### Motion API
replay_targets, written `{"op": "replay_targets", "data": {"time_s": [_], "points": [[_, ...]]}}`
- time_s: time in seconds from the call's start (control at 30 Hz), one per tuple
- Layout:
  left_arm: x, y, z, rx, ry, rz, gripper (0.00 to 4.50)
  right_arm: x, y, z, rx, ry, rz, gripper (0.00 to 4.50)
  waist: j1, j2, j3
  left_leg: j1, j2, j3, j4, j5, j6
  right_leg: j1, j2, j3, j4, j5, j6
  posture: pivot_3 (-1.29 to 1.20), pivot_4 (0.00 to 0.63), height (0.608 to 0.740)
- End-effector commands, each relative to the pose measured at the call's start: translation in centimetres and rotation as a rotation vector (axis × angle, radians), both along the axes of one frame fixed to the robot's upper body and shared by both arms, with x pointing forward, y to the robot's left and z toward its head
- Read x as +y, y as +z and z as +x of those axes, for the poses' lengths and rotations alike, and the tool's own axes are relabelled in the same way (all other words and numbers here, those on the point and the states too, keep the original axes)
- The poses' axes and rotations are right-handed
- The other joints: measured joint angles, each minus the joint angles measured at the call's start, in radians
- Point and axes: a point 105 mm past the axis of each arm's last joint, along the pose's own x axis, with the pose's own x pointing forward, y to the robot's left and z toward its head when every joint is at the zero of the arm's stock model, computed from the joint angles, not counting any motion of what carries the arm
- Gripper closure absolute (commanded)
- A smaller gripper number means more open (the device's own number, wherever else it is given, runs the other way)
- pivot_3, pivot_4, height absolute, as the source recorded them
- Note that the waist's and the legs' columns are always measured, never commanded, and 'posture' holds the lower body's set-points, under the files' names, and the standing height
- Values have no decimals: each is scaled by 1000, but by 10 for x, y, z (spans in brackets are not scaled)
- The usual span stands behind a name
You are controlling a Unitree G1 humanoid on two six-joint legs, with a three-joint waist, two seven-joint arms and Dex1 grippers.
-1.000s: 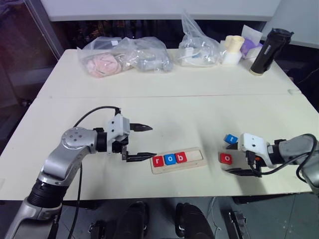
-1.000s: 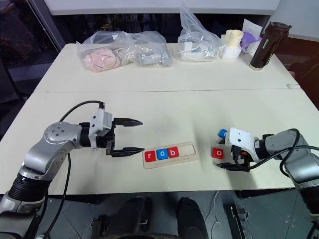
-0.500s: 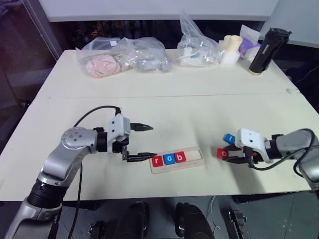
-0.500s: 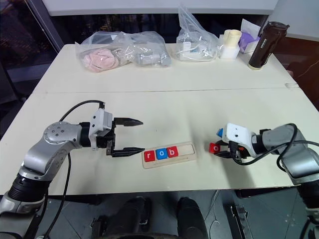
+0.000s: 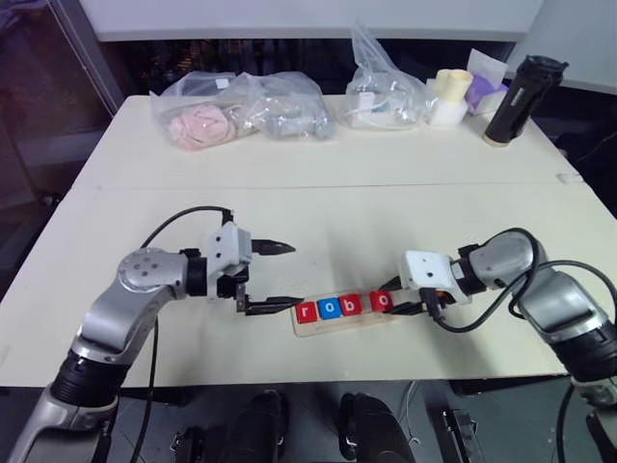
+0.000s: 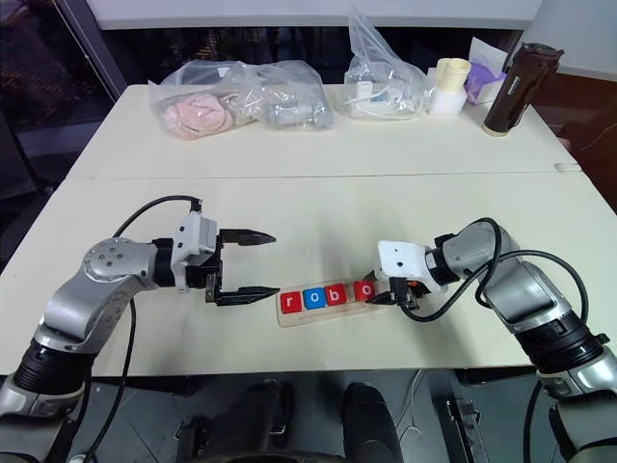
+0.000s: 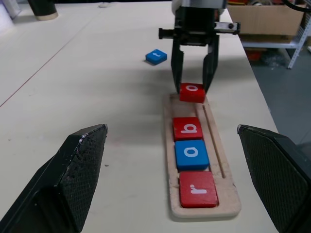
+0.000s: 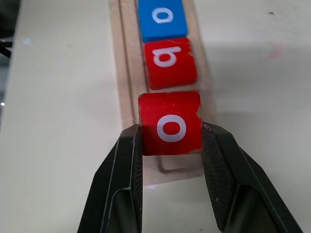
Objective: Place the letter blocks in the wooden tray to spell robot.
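Letter blocks r (image 7: 197,189), o (image 7: 191,154) and b (image 7: 187,128) already sit in the wooden tray (image 5: 378,319) near the table's (image 5: 318,207) front edge, filling it from its left end. Beside that end the left pincer (image 5: 275,278) hangs with its fingers spread wide, holding nothing. A second ago the red second o (image 8: 170,124) lay on the table right of the tray; now the right pincer (image 5: 409,302) has clamped it and carried it over the tray's fourth slot, so only lowering remains. Farther right, the blue t (image 7: 156,56) waits on the table.
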Motion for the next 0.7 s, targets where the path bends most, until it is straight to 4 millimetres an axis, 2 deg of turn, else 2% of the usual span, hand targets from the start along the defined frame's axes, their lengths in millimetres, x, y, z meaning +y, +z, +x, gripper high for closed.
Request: {"op": "replay_targets", "data": {"time_s": [0.03,0.43,0.7], "points": [[1,10,-3,-39,3,-10,0,7,4,3,-28,33,5,3397,0,0,0,0,0,0,0,0,0,0,0,0,0,0,0,0,150,740],[0,10,-6,-34,10,-12,0,15,-1,5,-21,53,9,3397,-1,0,0,0,0,0,0,0,0,0,0,0,0,1,1,0,150,740],[-1,9,-6,-32,8,-16,0,13,-3,9,-36,55,-10,3397,0,0,0,0,0,0,0,0,0,0,1,0,1,1,1,0,150,740]]}}
